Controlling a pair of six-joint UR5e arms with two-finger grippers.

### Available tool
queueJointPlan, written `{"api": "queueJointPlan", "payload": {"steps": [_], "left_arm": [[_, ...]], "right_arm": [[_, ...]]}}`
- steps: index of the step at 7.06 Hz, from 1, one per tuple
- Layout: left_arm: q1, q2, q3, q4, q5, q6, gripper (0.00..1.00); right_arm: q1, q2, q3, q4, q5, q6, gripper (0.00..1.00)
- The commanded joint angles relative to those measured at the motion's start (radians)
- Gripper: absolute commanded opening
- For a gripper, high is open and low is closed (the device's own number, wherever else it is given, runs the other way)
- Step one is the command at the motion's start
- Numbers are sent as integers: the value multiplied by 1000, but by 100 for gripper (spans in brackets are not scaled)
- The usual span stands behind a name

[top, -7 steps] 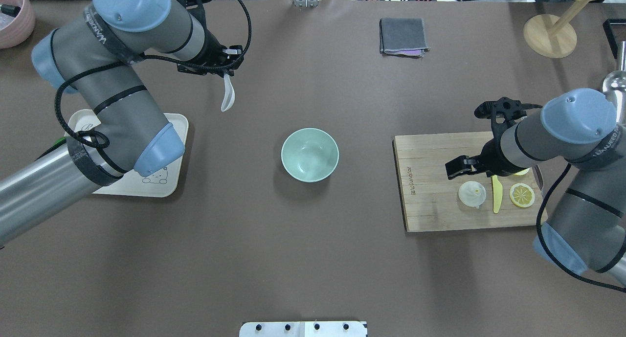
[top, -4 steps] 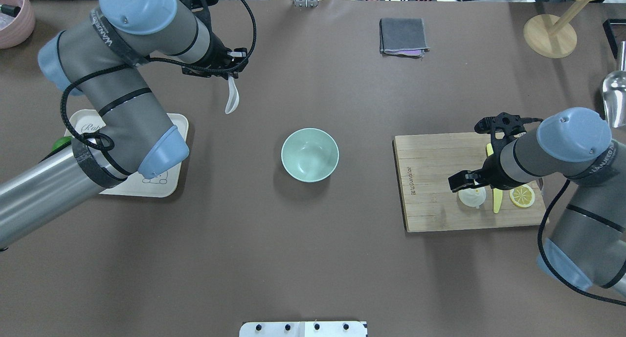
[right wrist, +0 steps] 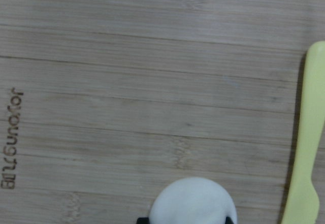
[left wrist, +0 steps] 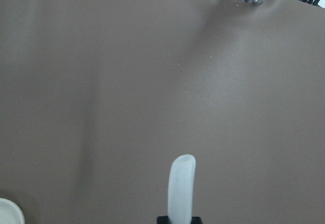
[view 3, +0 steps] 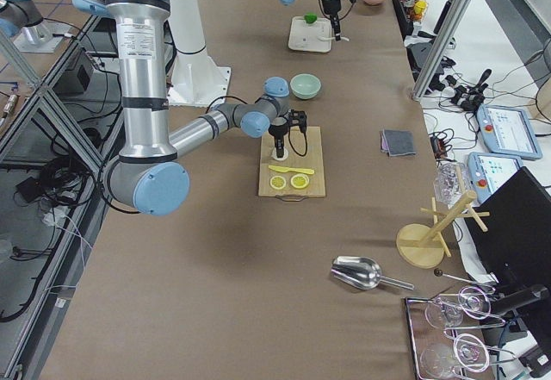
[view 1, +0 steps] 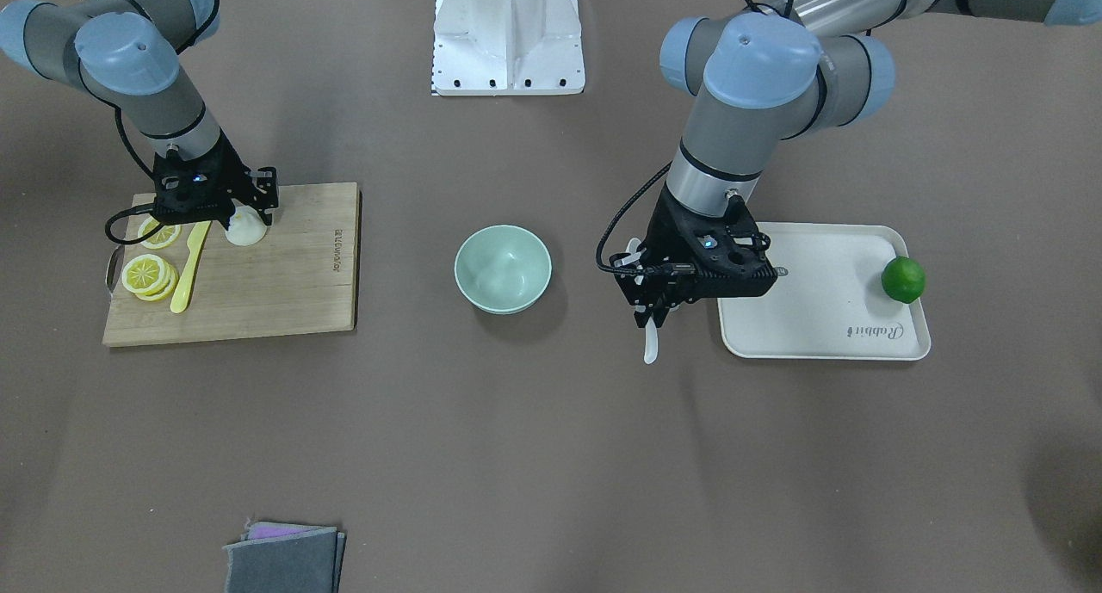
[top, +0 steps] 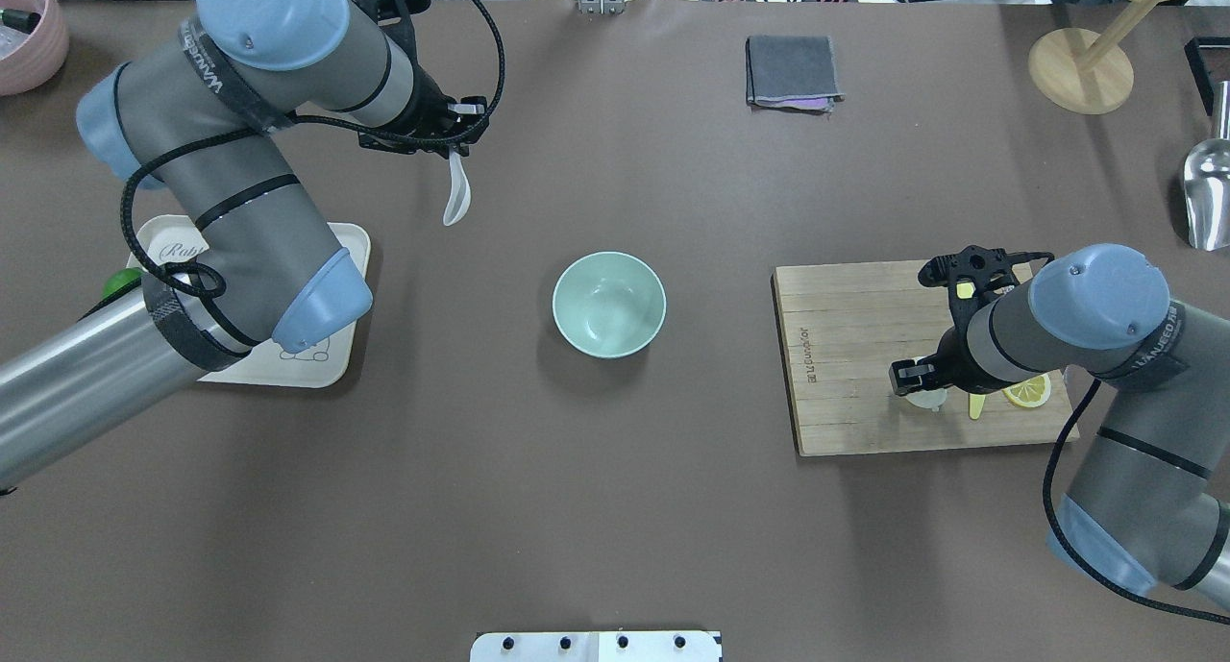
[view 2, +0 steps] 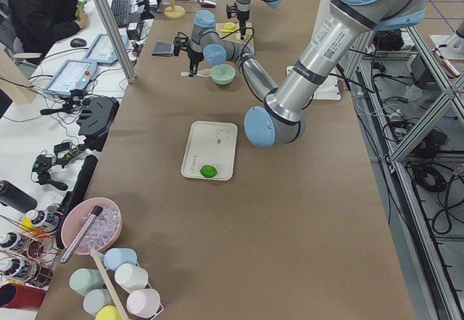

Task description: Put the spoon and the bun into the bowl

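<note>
The pale mint-green bowl (top: 608, 304) (view 1: 503, 268) stands empty at mid-table. My left gripper (top: 450, 151) (view 1: 652, 316) is shut on the handle of the white spoon (top: 455, 197) (view 1: 650, 345) (left wrist: 181, 189) and holds it above the table, behind and to the left of the bowl. The white bun (top: 925, 399) (view 1: 244, 230) (right wrist: 193, 203) sits on the wooden cutting board (top: 846, 355). My right gripper (top: 924, 381) (view 1: 247, 207) is low over the bun. It is open, with a finger on either side of the bun.
A yellow plastic knife (view 1: 189, 266) (right wrist: 307, 132) and lemon slices (view 1: 148, 274) lie beside the bun. A cream tray (view 1: 818, 292) holds a lime (view 1: 903, 280). A grey cloth (top: 792, 71), a wooden stand (top: 1080, 69), a metal scoop (top: 1206, 196) and a pink bowl (top: 29, 28) are at the table's far side.
My right gripper has moved along the board and down, from beside the bun to over it. My left gripper has shifted slightly right with the spoon.
</note>
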Motion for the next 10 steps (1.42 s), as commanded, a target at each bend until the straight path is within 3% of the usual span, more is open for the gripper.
{"api": "queueJointPlan", "payload": {"steps": [1, 4, 6, 8, 10], "left_arm": [[2, -10, 3, 1, 0, -3, 0], [24, -122, 100, 0, 5, -72, 0], [90, -136, 123, -28, 121, -121, 0], [196, -131, 178, -123, 188, -194, 0], [258, -130, 177, -131, 221, -245, 0]], "right_arm": [[1, 12, 28, 4, 13, -5, 0], [87, 84, 59, 2, 144, -2, 0], [90, 136, 56, 2, 141, 10, 0], [97, 206, 57, -4, 141, 47, 0], [136, 239, 53, -10, 141, 49, 0]]}}
